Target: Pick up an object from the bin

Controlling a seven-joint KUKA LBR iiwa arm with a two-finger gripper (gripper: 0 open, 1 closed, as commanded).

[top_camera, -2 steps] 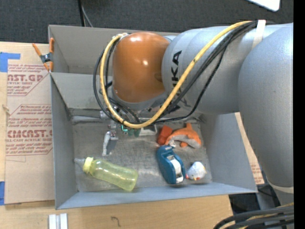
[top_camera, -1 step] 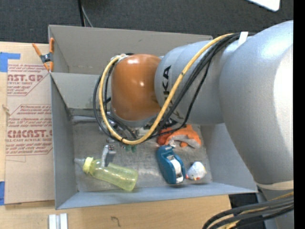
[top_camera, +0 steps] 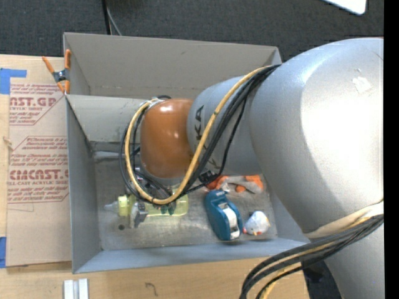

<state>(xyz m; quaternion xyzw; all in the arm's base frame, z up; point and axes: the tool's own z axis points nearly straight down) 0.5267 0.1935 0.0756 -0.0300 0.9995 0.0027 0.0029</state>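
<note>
The arm's wrist, with its orange cover [top_camera: 163, 136] and looped cables [top_camera: 134, 167], is low inside the grey bin [top_camera: 84, 167]. The gripper [top_camera: 143, 207] sits at about 7 o'clock on the bin floor. It is directly over a pale yellow-green plastic piece [top_camera: 177, 208] that lies flat there, with one end showing at the gripper's 9 o'clock and the other at its 3 o'clock. The wrist hides the tool's working end, so I cannot tell whether the jaws are released, clenched or closed on that piece. Nothing can be seen lifted off the floor. Well to the gripper's 3 o'clock a blue tape-measure-like case [top_camera: 221, 215] lies at 5 o'clock in the bin, and a small white and red toy [top_camera: 256, 222] sits just beside it. An orange and white piece [top_camera: 240, 182] rests near the arm at 3 o'clock. By my judgement the approach is done and the gripper is at grasp height, while securing the yellow-green piece and raising it clear of the bin remain to be done.
</note>
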